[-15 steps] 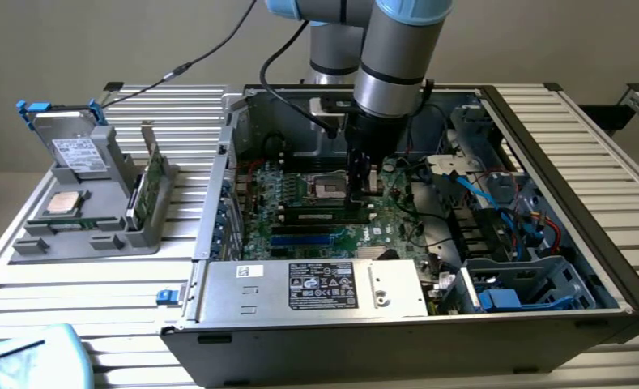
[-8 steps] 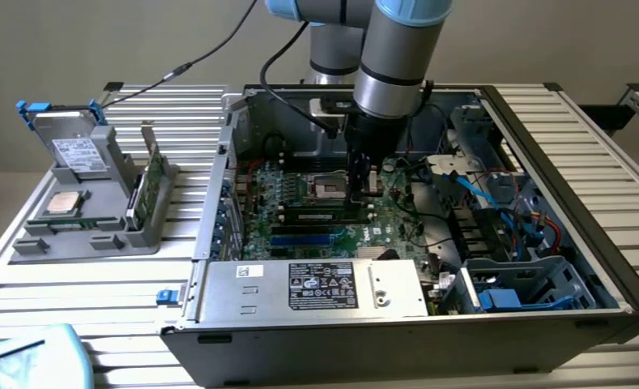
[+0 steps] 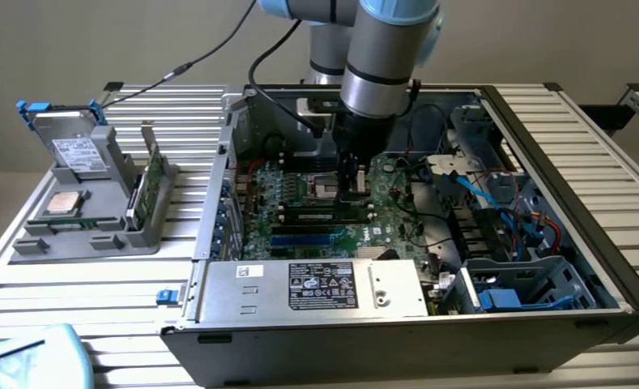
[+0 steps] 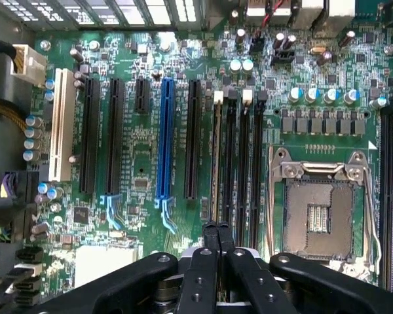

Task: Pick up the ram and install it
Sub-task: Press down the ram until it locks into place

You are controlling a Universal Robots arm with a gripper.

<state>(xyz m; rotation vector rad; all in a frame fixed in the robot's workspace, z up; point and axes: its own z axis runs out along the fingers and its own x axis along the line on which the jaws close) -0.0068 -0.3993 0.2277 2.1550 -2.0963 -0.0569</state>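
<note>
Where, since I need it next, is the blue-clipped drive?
On the exterior view's left, the drive leans in the grey holder outside the case, behind the silver processor chip.

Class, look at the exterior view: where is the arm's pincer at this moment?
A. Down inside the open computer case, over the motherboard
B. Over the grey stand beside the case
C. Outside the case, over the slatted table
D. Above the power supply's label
A: the pincer hangs inside the open case, just above the green motherboard, well away from the grey stand.
</note>
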